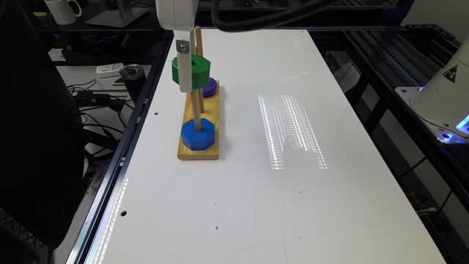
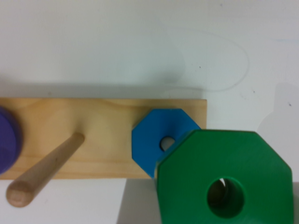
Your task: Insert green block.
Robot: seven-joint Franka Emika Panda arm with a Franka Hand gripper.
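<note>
white table (image 1: 278,205) bears pegs; gripper (image 1: 185,79) grasps green block (image 1: 198,71) above blue block (image 1: 198,134), beside purple disc (image 1: 210,87).

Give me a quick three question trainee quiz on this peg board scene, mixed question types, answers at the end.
1. True or false: the green octagonal block rests on the wooden base board.
2. Which piece sits at the foot of the nearest wooden peg? A purple round disc B blue octagonal block C nothing
3. Fill in: the purple round disc lies at the board's ___ end in the exterior view.

Key: 1 false, it is held up in the air. 2 B, the blue octagonal block. 3 far.
</note>
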